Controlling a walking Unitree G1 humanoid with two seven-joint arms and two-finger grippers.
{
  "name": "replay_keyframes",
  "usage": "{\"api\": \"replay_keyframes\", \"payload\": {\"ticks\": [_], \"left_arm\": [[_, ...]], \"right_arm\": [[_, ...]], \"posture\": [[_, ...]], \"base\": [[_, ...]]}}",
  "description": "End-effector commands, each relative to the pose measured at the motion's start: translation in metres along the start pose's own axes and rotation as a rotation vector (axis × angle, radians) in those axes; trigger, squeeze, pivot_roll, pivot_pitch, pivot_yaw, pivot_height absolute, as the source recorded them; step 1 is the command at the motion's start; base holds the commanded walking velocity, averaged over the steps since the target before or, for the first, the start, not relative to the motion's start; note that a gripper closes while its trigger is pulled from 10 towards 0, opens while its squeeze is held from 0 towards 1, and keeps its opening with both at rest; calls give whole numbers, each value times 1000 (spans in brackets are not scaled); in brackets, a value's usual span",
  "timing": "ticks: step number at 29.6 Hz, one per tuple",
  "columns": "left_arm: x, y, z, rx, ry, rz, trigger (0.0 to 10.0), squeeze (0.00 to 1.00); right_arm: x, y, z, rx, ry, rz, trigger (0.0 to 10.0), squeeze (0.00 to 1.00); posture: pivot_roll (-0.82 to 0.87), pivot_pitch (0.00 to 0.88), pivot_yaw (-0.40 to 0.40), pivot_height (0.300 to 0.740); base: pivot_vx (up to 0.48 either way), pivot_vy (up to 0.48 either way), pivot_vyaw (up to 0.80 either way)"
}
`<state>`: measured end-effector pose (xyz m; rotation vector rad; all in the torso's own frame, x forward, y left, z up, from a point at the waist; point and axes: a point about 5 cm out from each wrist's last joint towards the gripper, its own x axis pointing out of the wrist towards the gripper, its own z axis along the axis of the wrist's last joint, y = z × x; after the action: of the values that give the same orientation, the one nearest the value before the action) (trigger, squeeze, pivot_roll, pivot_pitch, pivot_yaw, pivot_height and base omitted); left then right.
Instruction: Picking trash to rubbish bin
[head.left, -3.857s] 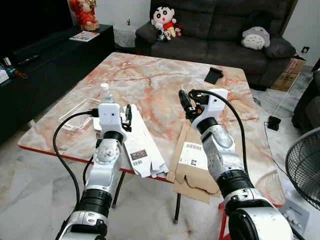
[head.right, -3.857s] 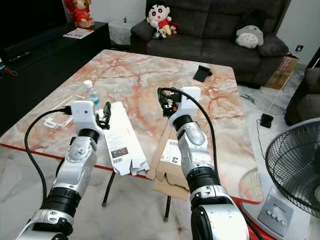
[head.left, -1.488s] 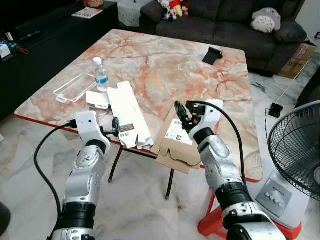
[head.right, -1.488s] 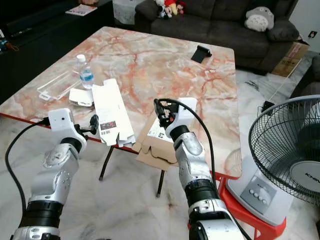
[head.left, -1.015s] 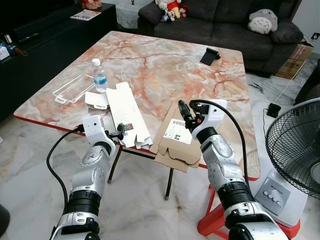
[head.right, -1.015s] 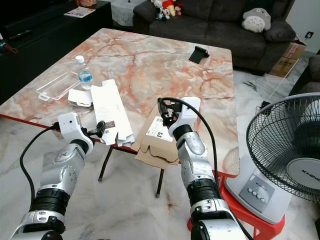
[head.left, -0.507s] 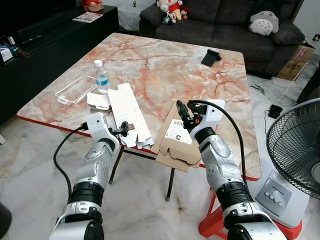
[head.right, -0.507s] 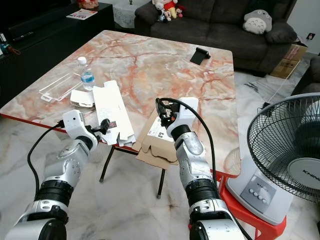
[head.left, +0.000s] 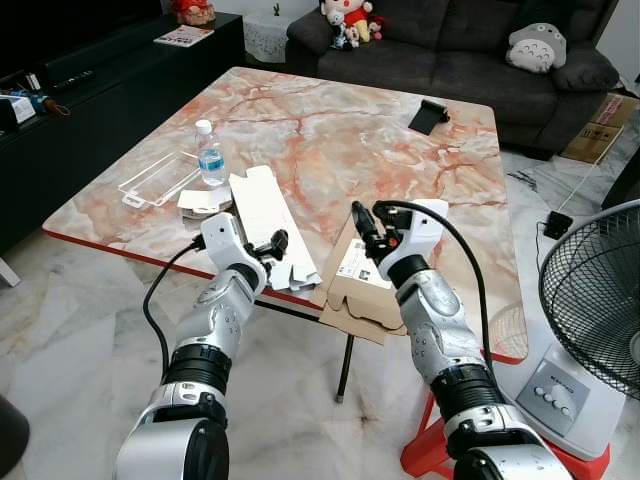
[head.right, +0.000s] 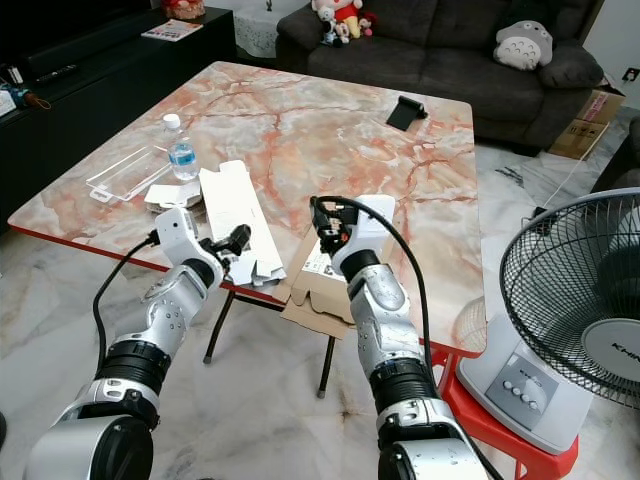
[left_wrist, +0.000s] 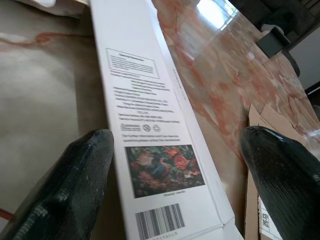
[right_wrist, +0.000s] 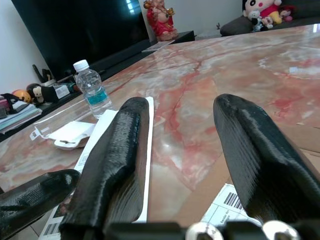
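Nothing is being carried yet: both hands, left hand (head.left: 275, 243) and right hand (head.left: 362, 220), are hovering released over the white carton (head.left: 268, 222) and the brown cardboard box respectively, lying on the table (head.left: 330, 140).

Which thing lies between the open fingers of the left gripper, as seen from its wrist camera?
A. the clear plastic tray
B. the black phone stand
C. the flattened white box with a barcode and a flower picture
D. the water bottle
C: in the left wrist view the flattened white box runs between the two spread fingers of the left gripper, near the table edge.
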<state>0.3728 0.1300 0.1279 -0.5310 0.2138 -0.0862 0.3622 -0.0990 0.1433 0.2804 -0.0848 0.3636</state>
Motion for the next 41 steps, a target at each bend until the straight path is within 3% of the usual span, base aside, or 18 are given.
{"api": "replay_keyframes", "payload": {"ticks": [1,13,36,37,38,39,40,41], "left_arm": [[2,-3,3,-5,11,-10,10000,0],[-5,7,0,-3,33,12,10000,0],[10,-15,-16,-117,115,-7,10000,0],[11,-14,-17,-124,120,-1,9490,0],[11,-14,-17,-128,123,2,7333,0],[11,-14,-18,-130,123,4,7333,0],[11,-14,-18,-133,124,5,4118,0],[11,-13,-18,-137,124,7,0,0]], "right_arm": [[0,0,7,-5,-33,-2,10000,0],[0,2,5,4,-28,1,10000,0],[-1,-2,7,0,-31,-9,10000,0],[-1,-2,7,0,-30,-9,10000,0],[-1,-2,7,0,-30,-9,10000,0],[-1,-2,7,0,-29,-9,10000,0],[-1,-2,7,1,-29,-9,10000,0],[-2,-2,6,1,-28,-9,10000,0]], "posture": [[-24,61,-45,740],[-11,75,-45,740],[-36,77,-43,740],[-37,80,-42,740],[-37,80,-42,740],[-37,80,-42,740],[-37,81,-43,740],[-37,82,-43,740]], "base": [[0,0,0],[0,0,0],[0,0,0],[0,0,0],[0,0,0],[0,0,0],[0,0,0],[0,0,0]]}}
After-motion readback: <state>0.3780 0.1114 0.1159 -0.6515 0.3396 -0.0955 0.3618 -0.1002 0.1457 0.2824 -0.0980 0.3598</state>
